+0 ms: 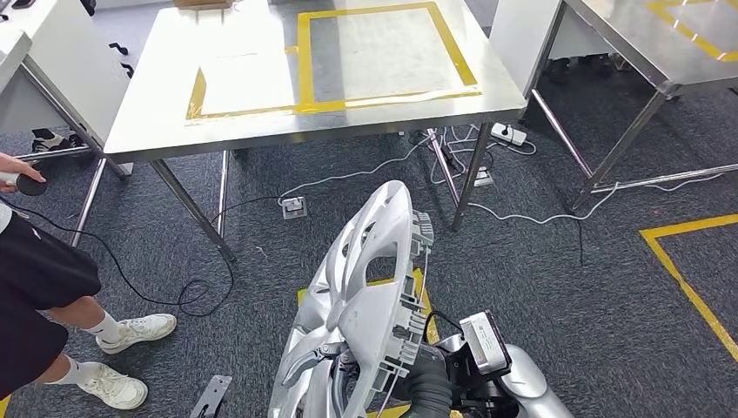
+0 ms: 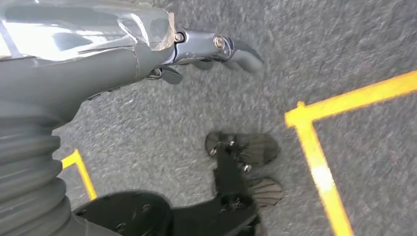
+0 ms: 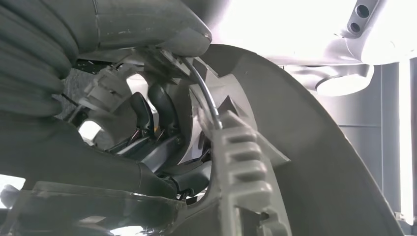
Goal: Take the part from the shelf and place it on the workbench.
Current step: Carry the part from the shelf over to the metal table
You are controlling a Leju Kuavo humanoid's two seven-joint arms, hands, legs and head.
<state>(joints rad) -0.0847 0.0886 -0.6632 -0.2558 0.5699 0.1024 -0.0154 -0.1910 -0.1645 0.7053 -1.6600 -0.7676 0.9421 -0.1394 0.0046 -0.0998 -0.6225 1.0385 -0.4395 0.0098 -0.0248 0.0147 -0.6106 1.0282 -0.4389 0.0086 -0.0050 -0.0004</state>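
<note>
We hold the wheel cover (image 1: pixel 361 305) upright in our right robot hand (image 1: pixel 426 383) so it clears the floor on the way to the desk (image 1: pixel 252 96), while our left robot hand (image 2: pixel 216 49) hangs curled and empty.

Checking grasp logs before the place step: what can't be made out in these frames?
- Head view: the right robot hand is mostly behind the silver wheel cover; its grip points are hidden.
- Head view: the wheel cover's lower part is cut off by the frame edge.
- Right wrist view: glare washes out the background.
- Left wrist view: the left robot hand is motion-blurred at the fingertips.
</note>
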